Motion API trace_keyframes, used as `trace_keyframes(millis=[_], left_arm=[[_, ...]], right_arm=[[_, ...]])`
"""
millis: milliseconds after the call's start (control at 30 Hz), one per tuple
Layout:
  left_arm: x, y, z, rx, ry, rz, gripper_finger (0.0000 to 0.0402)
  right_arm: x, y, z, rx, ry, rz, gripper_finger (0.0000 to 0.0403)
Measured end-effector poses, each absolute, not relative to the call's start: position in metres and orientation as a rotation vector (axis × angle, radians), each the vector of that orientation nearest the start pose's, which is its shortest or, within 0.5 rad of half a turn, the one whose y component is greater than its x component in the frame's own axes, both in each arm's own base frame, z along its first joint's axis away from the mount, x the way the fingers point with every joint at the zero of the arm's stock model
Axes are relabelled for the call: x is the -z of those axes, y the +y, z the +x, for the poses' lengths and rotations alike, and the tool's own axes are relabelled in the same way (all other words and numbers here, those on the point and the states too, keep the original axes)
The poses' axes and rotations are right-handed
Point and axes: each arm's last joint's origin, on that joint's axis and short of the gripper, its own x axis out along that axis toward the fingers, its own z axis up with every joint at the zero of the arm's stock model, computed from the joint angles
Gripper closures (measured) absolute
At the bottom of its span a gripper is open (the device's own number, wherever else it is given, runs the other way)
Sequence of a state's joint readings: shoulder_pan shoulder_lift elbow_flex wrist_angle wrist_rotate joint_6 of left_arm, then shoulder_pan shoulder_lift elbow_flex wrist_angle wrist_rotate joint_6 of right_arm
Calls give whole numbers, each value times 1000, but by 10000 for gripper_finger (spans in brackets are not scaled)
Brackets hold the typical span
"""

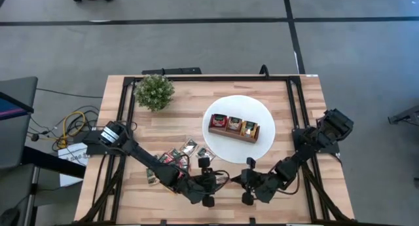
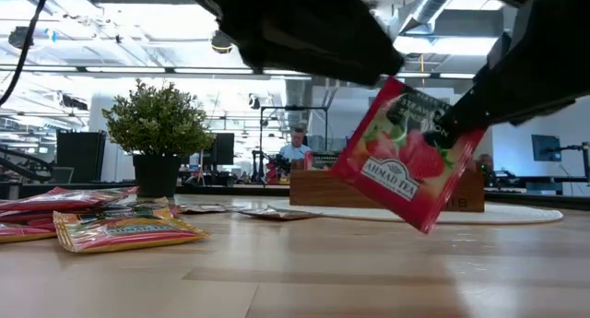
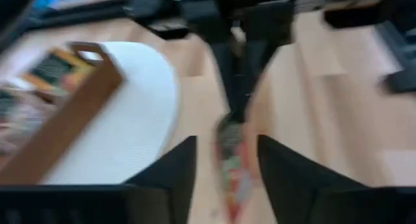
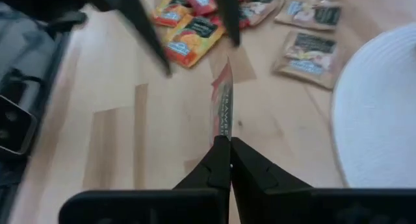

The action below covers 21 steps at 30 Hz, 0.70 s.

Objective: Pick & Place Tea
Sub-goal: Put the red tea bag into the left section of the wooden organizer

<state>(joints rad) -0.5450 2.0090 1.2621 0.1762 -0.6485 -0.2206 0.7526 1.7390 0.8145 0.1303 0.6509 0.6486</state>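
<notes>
Clamping a red tea sachet (image 2: 406, 152) above the table's front edge, the right gripper (image 4: 224, 160) takes it from the left gripper (image 3: 227, 162), its fingers apart; the wooden tray (image 1: 234, 128) holds three, more sachets (image 4: 188, 26) wait.

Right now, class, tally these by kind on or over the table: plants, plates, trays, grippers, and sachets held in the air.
Plant: 1
White plate: 1
Wooden tray: 1
Grippers: 2 (left gripper, open; right gripper, shut)
Held red sachet: 1
Total: 6
</notes>
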Motion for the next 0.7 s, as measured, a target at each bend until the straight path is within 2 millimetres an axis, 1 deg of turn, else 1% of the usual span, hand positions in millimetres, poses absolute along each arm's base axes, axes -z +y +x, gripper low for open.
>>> trace_keyframes(millis=[67, 133, 267, 433, 700], left_arm=[[-169, -204, 379, -115, 477, 70, 208], [-169, -201, 381, -102, 478, 42, 192], [-172, -199, 384, -116, 439, 15, 190], [-164, -202, 388, -124, 414, 10, 221], [-157, -197, 394, -147, 399, 2, 307]], right_arm=[[-143, 211, 248, 124, 612, 74, 403], [-148, 215, 248, 135, 615, 51, 403], [-150, 217, 247, 146, 620, 16, 403], [-151, 218, 246, 137, 614, 0, 403], [-152, 219, 247, 130, 607, -7, 403]])
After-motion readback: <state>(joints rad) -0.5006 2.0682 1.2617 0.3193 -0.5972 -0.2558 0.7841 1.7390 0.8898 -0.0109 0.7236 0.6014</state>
